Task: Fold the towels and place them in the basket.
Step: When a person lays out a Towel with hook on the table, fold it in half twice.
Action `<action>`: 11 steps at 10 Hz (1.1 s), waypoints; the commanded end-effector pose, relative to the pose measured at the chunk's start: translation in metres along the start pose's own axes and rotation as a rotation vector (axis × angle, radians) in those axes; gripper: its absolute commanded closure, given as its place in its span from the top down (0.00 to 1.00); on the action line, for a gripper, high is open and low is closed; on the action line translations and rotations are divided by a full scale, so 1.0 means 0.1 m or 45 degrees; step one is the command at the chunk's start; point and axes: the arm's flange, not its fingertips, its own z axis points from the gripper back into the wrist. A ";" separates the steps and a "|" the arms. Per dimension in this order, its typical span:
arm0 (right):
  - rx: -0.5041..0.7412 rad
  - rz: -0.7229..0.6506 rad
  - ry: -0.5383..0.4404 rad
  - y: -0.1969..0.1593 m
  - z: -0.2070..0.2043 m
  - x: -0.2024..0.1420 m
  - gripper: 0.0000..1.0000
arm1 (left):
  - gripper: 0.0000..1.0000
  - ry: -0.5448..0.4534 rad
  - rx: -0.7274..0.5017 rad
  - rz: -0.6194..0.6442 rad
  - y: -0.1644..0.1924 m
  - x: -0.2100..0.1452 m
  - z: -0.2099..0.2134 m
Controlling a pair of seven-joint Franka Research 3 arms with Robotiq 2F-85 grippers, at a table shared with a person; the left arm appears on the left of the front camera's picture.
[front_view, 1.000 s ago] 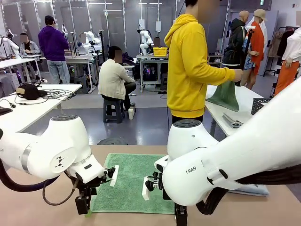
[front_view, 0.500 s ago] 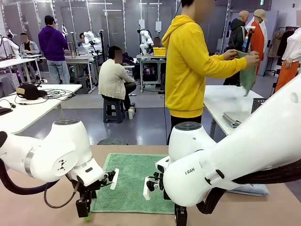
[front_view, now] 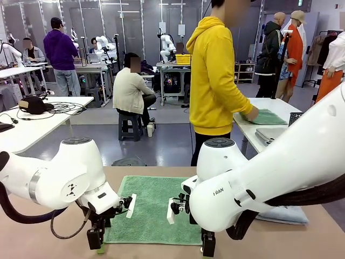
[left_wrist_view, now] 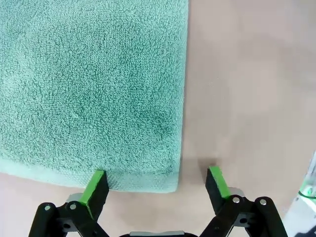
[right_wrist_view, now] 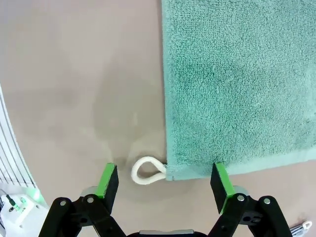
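Sea-green terry towel (front_view: 153, 205) lies flat, mid-table (left_wrist_view: 247, 74), white loop (right_wrist_view: 148, 170) at its near right corner. My left gripper (left_wrist_view: 157, 178) and right gripper (right_wrist_view: 165, 178) straddle its near corners, both wide open, holding nothing.

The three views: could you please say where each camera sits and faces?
Front view: fixed between the arms, facing across the table toward the person in yellow; the left arm and right arm show.
Left wrist view: on that wrist, looking down past the open left gripper at a corner of the sea-green towel.
Right wrist view: likewise, past the open right gripper at the corner with the loop.
All three share that towel.
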 end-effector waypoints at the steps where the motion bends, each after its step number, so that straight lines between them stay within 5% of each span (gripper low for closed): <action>1: 0.007 0.035 -0.028 -0.08 -0.05 0.01 0.94 | 1.00 -0.013 -0.010 -0.022 0.05 0.00 -0.09; 2: 0.012 0.033 -0.020 -0.10 -0.07 0.02 0.94 | 0.91 -0.005 -0.012 -0.023 0.05 0.02 -0.10; 3: 0.013 0.028 -0.021 -0.10 -0.08 0.02 0.94 | 0.54 0.001 -0.011 -0.017 0.05 0.02 -0.10; 4: 0.007 0.028 -0.023 -0.09 -0.08 0.01 0.61 | 0.40 -0.001 -0.007 -0.016 0.04 0.01 -0.08; 5: 0.004 0.028 -0.023 -0.09 -0.07 0.00 0.35 | 0.00 0.001 0.000 -0.022 0.04 0.00 -0.07; 6: 0.005 0.027 -0.020 -0.08 -0.07 -0.01 0.02 | 0.00 0.001 0.008 -0.024 0.02 -0.01 -0.04; 11: 0.042 -0.037 -0.001 -0.08 -0.01 -0.01 0.00 | 0.00 0.028 0.027 -0.034 -0.05 -0.02 0.01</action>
